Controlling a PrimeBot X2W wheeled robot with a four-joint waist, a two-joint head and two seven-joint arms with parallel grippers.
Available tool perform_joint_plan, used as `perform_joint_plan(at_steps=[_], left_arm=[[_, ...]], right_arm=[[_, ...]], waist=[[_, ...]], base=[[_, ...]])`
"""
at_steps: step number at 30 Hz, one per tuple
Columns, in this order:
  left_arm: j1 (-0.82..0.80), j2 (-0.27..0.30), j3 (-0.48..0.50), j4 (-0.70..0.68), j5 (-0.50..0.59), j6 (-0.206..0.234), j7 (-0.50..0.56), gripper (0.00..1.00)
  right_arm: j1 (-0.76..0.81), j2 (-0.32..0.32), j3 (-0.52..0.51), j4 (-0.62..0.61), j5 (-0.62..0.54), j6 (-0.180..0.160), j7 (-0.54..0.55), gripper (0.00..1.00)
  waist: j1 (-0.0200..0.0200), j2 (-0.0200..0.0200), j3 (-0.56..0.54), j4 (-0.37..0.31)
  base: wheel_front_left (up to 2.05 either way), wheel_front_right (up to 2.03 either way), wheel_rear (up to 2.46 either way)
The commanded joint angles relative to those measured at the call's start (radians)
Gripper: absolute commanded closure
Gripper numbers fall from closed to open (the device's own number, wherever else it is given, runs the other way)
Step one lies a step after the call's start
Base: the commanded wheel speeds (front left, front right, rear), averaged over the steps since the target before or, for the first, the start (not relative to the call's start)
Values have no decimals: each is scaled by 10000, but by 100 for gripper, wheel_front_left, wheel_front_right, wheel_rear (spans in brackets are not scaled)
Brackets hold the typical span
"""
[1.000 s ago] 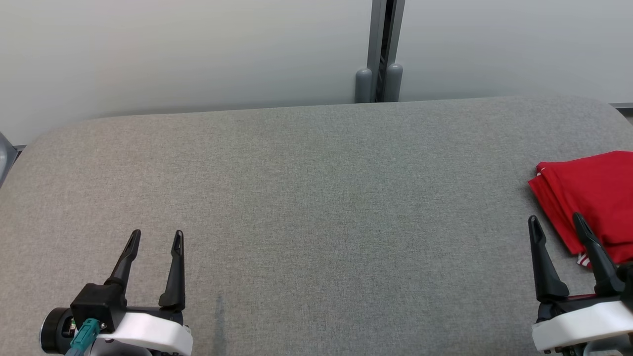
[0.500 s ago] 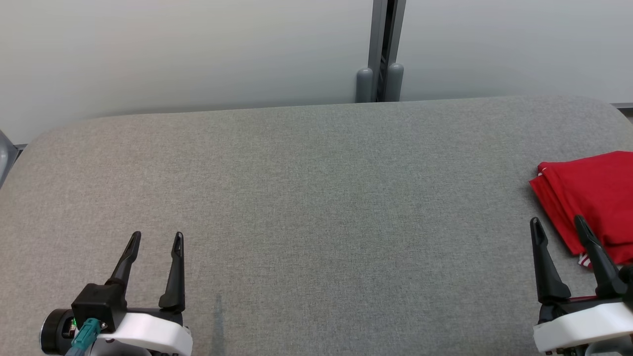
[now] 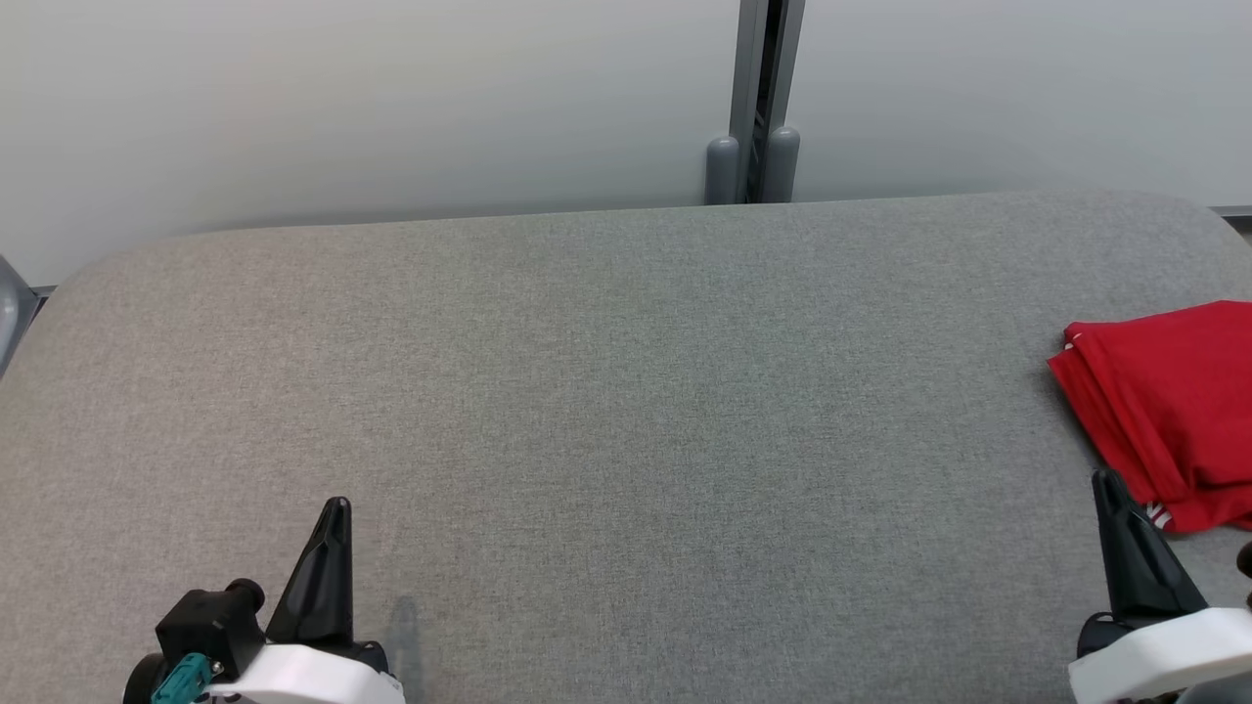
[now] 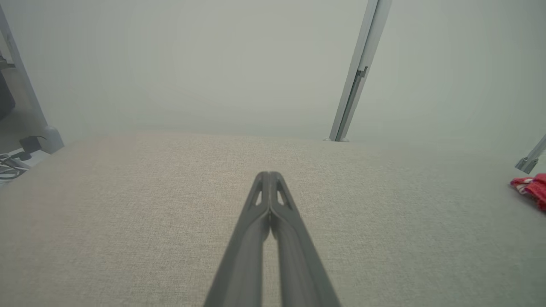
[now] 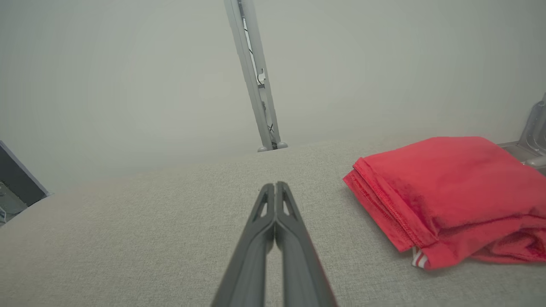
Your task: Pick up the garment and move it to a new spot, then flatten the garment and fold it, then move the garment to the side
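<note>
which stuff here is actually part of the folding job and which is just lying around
Job: grey padded table; red garment, folded, on its right side; left end effector and right end effector, both shut and empty.
Lying about: grey post behind the table; cables beyond its left end.

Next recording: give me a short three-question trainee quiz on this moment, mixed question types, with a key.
1. Multiple choice: where on the grey fabric-covered table does the red folded cloth garment lie? A: the robot's left edge. B: centre. C: the robot's right edge.
2. True or false: the left tool is shut on the garment.
3. Short answer: which tool is nearer the garment?

Key
1. C
2. False: it is shut on nothing, over bare table.
3. The right tool.
</note>
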Motion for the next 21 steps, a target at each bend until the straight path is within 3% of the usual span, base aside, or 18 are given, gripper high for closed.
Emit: perform_joint_plan(at_steps=[1,21], left_arm=[[-142,22,9,-188,-472,-129,-63,100],[-142,-361,-260,-186,-3525,-759,-227,100]], right_arm=[[-254,-184,-218,17,556,0,199,100],[-773,-586,-1510,1166,4022,0,1790,100]], waist=[[0,-1,-6,0],[0,-1,-68,-4]], base=[[0,0,0],[0,0,0]])
